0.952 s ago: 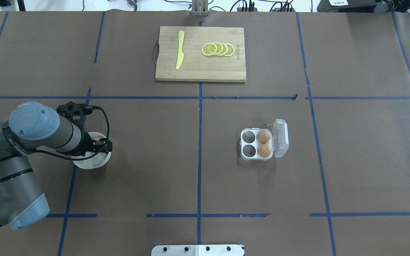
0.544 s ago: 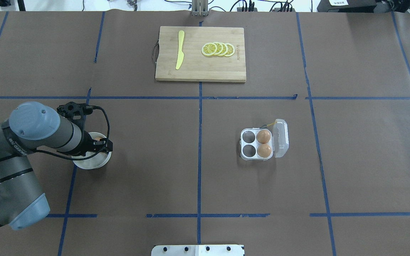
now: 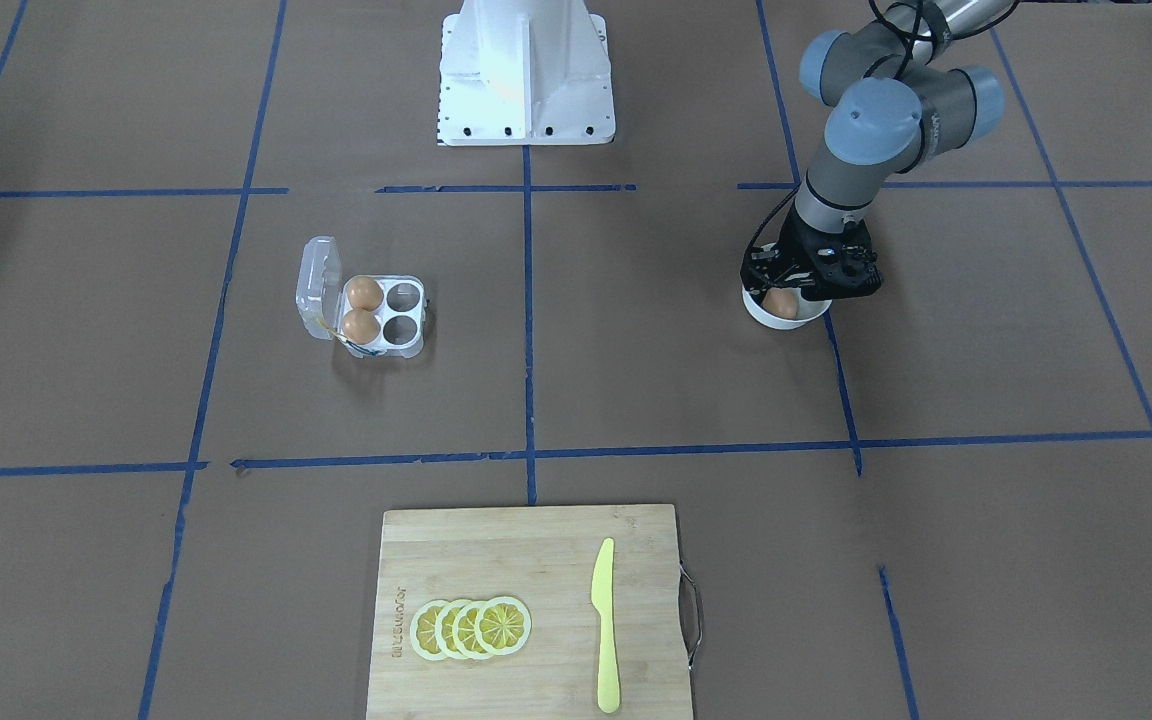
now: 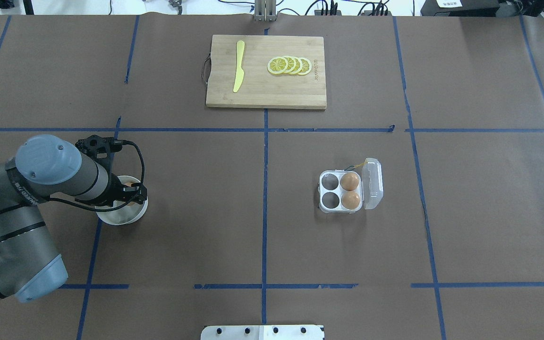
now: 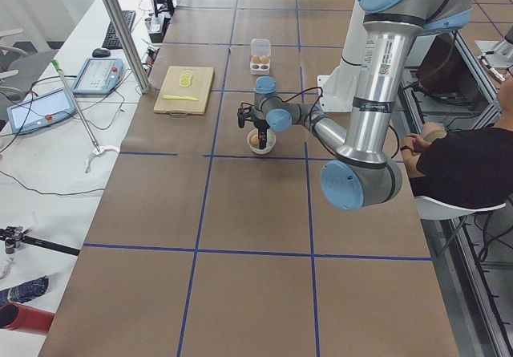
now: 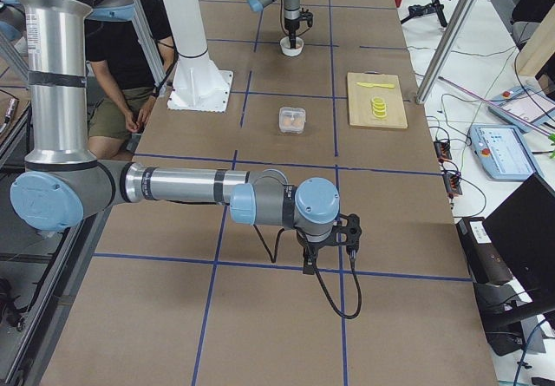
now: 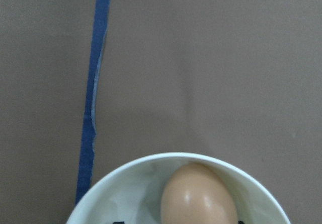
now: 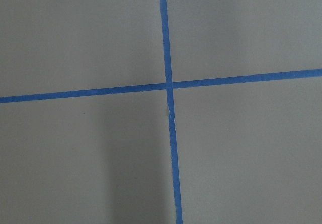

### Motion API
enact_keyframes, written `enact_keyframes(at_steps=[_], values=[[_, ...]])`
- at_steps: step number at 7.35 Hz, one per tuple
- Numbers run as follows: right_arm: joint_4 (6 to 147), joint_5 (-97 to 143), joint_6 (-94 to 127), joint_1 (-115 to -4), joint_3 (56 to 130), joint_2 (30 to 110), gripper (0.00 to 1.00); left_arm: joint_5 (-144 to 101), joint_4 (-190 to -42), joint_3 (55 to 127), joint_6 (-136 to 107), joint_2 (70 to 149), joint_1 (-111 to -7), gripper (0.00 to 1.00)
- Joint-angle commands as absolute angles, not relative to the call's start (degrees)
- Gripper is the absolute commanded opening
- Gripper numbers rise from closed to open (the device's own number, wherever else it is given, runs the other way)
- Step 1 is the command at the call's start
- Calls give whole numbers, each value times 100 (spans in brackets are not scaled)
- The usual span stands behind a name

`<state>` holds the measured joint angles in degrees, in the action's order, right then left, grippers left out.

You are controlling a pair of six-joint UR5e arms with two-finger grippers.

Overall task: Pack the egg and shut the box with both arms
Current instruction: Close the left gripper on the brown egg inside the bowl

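One egg [image 7: 198, 196] lies in a round white bowl [image 4: 117, 218] at the table's left; it also shows in the front view [image 3: 781, 303]. My left gripper [image 3: 782, 296] is down in the bowl, open, with a black fingertip on each side of the egg and a gap on one side. The clear box [image 4: 329, 190] stands right of centre with its lid [image 4: 372, 183] open. Two eggs [image 4: 349, 181] fill its right-hand cups and the two left-hand cups are empty. My right gripper [image 6: 328, 249] hovers over bare table far from the box; it is open.
A wooden cutting board [image 4: 266, 89] with a yellow knife [image 4: 238, 66] and lemon slices [image 4: 289, 65] lies at the far middle. The white pedestal [image 3: 526, 70] stands at the robot's side. A seated person [image 5: 461, 156] is beside the table.
My left arm has shifted slightly and the gripper has sunk a little further into the bowl around the egg. The box and its eggs have not moved.
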<state>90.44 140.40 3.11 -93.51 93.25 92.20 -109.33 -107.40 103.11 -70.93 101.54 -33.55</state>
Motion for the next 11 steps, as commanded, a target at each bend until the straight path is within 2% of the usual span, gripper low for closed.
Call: enact_keyframes(at_steps=[1, 3, 4, 7, 8, 10, 11], values=[[9044, 14142, 316, -9352, 9325, 9229, 100, -10837, -10740, 10301, -7084, 10160, -3392, 70], [9044, 14150, 316, -9352, 9334, 9246, 100, -10846, -10740, 10292, -7075, 10160, -3428, 67], [9044, 14150, 316, -9352, 9343, 9246, 100, -10854, -10740, 10266, -7075, 10169, -3436, 63], [9044, 14150, 316, -9352, 9343, 9255, 100, -10854, -10740, 10283, -7101, 10222, -3445, 13], [9044, 14159, 316, -9352, 9334, 9255, 100, -10846, -10740, 10301, -7093, 10213, -3471, 1], [9044, 14150, 316, -9352, 9343, 9255, 100, -10854, -10697, 10650, -7101, 10082, -3550, 0], [9035, 14150, 325, -9343, 9343, 9246, 100, -10854, -10688, 11122, -7110, 9759, -3568, 0]])
